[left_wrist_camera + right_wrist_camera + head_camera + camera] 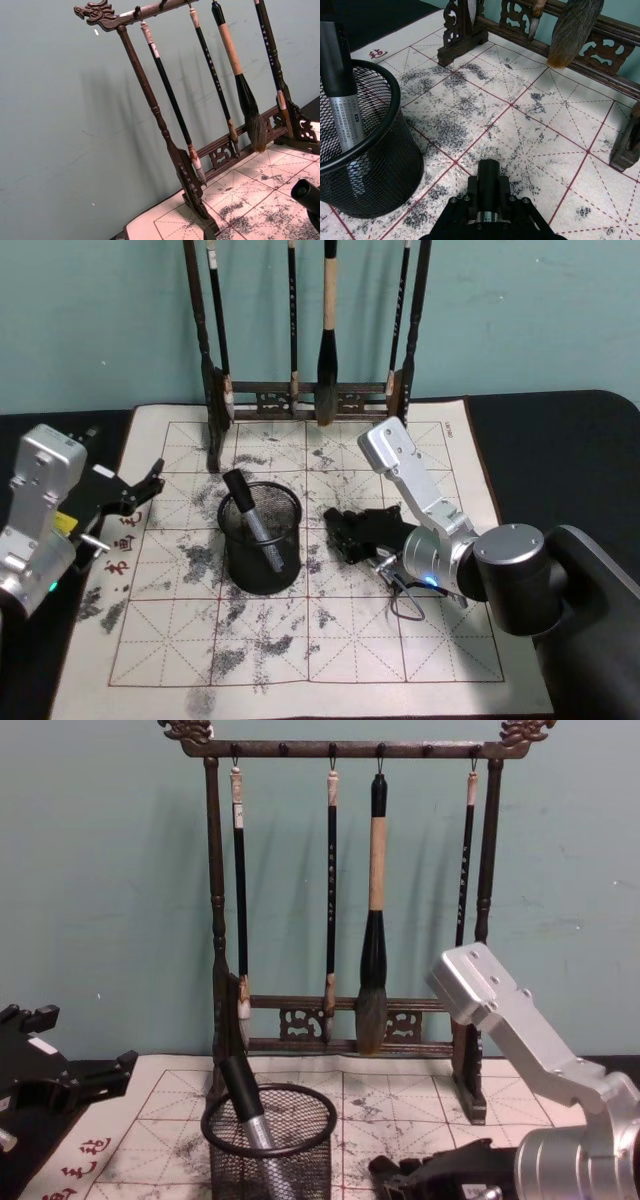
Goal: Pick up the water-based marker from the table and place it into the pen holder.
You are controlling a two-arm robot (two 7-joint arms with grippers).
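While marker (248,508) leans inside pen holder (240,562) on mat (440,645) | right gripper (345,533) low, just right of holder, fingers closed on another marker | left gripper (140,492) parked at mat's left edge, fingers apart, empty

Brush rack (300,1045) on ink-stained mat (400,640)

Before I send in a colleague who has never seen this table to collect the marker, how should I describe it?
On the ink-stained calligraphy mat, in front of the wooden brush rack, stands a black wire-mesh pen holder. The marker leans inside it, black top end poking above the rim, silver-grey barrel below. Unlike the brushes hanging on the rack, it has no bristles.
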